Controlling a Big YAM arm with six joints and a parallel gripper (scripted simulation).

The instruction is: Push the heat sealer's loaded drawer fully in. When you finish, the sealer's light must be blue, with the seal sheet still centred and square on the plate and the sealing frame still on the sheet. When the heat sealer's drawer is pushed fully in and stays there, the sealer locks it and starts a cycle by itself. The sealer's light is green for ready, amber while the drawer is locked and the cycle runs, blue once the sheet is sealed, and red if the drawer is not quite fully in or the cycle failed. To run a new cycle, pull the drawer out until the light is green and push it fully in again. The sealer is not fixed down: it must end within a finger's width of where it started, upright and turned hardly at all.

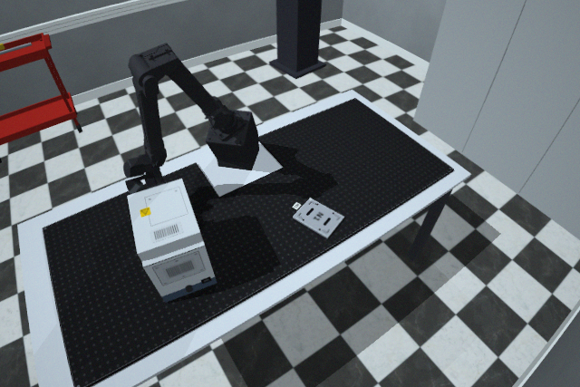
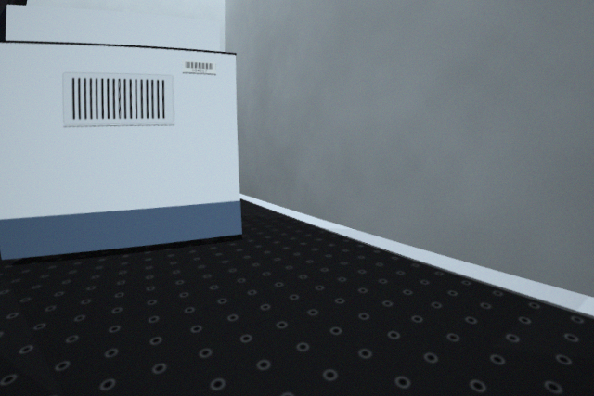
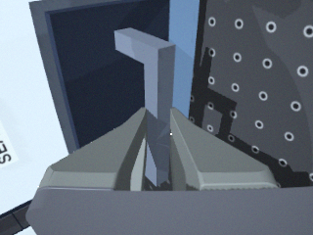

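Observation:
The heat sealer is a white box with a blue-grey base, standing upright on the black dotted mat at the left. Its vented face shows in the top and exterior views. I see no drawer, sheet, sealing frame or light in any view. My gripper hangs close behind the sealer. It is shut on a grey L-shaped bar. In the wrist view a dark blue panel in a grey frame lies beyond the bar.
A small grey slotted plate with a white tag lies on the mat's front middle. A bare white table patch lies under my arm's base. The white table rim surrounds the mat. A black pedestal and red rack stand beyond.

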